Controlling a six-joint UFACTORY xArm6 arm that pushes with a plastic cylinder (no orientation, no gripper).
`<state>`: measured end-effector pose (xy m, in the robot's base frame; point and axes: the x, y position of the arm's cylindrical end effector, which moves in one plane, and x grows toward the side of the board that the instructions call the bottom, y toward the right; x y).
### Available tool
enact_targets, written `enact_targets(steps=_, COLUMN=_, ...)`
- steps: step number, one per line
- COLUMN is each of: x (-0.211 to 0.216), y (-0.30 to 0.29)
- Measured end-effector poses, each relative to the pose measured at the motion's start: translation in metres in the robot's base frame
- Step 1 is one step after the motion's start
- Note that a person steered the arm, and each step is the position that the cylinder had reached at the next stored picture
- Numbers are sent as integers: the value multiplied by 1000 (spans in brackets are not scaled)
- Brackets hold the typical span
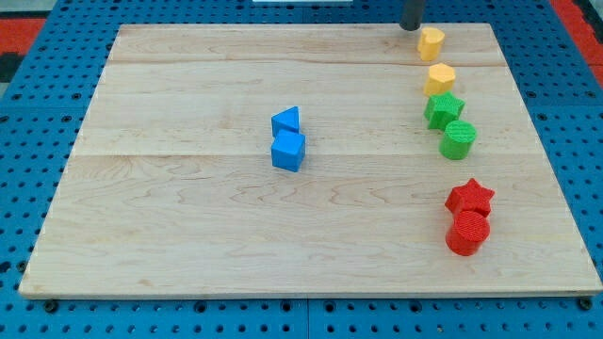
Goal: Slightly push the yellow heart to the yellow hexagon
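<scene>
Yellow heart (431, 42) sits near the wooden board's (188, 217) top edge, toward the view's right. The yellow hexagon (439, 78) lies just below the heart, a narrow strip of board between them; not touching. Shapes are small, so which yellow block is heart and which hexagon is my reading, not certain.

My tip (412, 27) stands just above and slightly to the view's left of the heart, near it; contact cannot be confirmed. No jaws on this rig: only a plain rod, holding nothing.

Below the hexagon, a green star (443, 109) touches or nearly touches it, with a green cylinder (459, 139) just beyond. Further below the heart: red star (470, 197) and red cylinder (467, 233), close together. Well to the heart's left: blue triangle (286, 121) and blue cube (288, 151), touching.

Risks, as judged:
- Tip is offset to the heart's left, so a straight downward push may spin the heart or slide it off rightward, past the hexagon.
- Gap is short; too long a push would drive the hexagon into the green star and disturb that column.

Hidden: the rod's upper part is cut off at the frame's top edge; the arm is unseen.
</scene>
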<state>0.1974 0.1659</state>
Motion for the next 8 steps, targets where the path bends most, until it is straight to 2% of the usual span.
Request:
enact_targets(steps=1, x=34, y=7)
enact_targets(steps=2, x=27, y=7)
enact_targets(steps=3, x=-6, y=6)
enact_targets(steps=7, x=13, y=24)
enact_targets(steps=8, x=32, y=21)
